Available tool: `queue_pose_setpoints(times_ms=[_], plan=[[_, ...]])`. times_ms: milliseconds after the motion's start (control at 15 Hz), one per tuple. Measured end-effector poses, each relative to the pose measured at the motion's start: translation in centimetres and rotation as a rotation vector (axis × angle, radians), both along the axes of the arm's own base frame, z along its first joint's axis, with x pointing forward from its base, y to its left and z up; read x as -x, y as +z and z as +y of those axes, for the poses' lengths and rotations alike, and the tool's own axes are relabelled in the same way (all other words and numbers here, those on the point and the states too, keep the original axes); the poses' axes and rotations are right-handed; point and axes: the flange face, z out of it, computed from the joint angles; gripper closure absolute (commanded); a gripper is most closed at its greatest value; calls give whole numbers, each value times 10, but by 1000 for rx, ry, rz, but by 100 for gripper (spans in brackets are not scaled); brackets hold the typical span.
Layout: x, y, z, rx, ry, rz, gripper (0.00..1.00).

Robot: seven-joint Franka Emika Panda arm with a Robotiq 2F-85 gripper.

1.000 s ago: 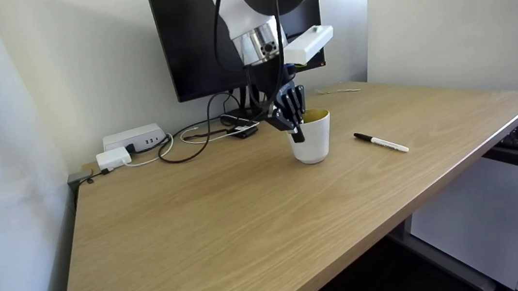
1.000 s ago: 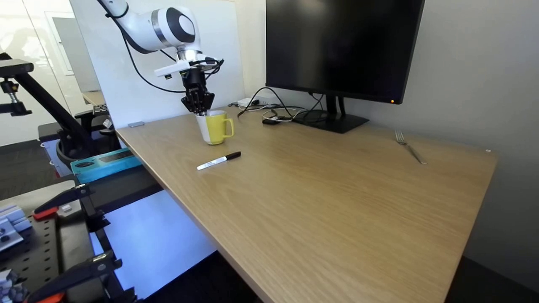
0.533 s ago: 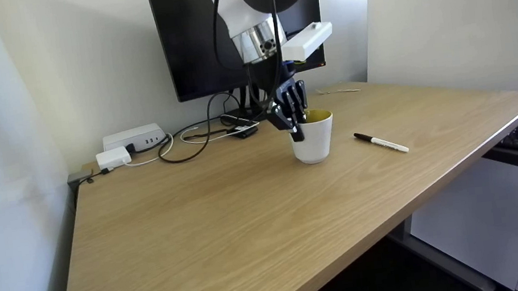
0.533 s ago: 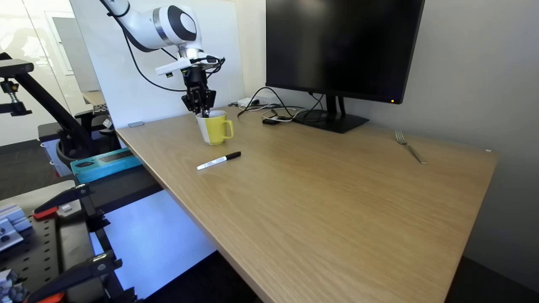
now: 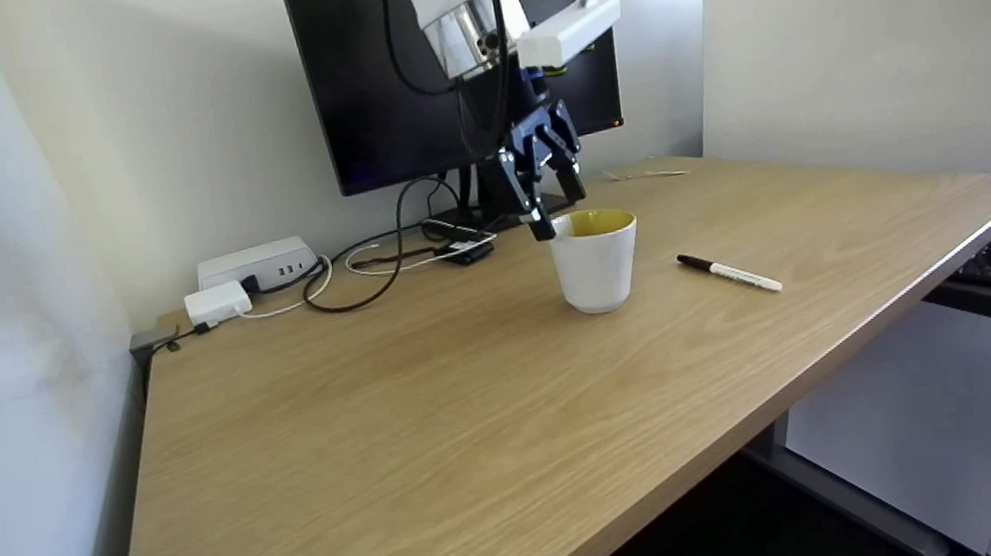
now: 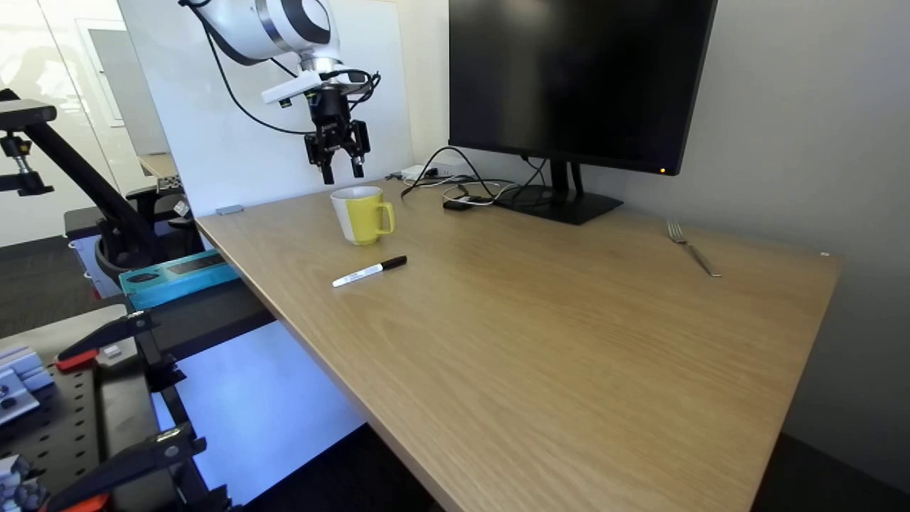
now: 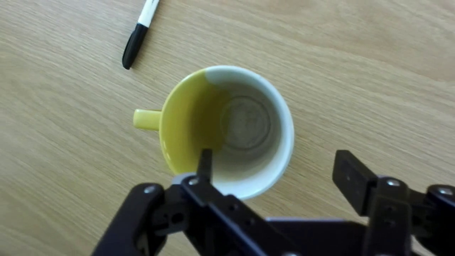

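Two black, hinged fingers (image 7: 352,183) of the black Robotiq gripper (image 6: 343,175) stand wide apart and have hold of nothing. The gripper points down from the white and dark-grey jointed arm (image 6: 245,32), just above the glazed yellow-and-white mug (image 6: 362,219); in an exterior view a gap shows between its fingertips and the mug's rim.

The mug stands upright on the light wood-grain desk (image 6: 569,355), toward the desk's ten o'clock side in that same view. Seen from the wrist, its squared yellow handle (image 7: 146,119) points to nine o'clock. Inside, yellow covers the nine o'clock side and white the three o'clock side, and a faint ring marks the floor. In this wrist view a finger crosses in front of the rim near seven o'clock, and its partner shows outside the mug toward four o'clock.

A slim white marker with a black cap (image 7: 139,33) lies near the mug, between ten and eleven o'clock in the wrist view.

With the mug as the middle of the dial in an exterior view, the large black flat-screen monitor (image 6: 576,85) is at two o'clock and the silver metal fork (image 6: 691,249) just past three, well apart from the mug. A flat teal box (image 6: 181,277) sits between eight and nine o'clock, beyond the desk edge. The white oblong box (image 5: 256,264) lies at nine o'clock from the mug in an exterior view.
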Motion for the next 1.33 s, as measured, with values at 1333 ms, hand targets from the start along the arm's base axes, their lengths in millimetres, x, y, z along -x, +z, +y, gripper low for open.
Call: queue_pose_setpoints(times_ms=[1333], plan=[[61, 196, -252, -149, -550, 47, 0]])
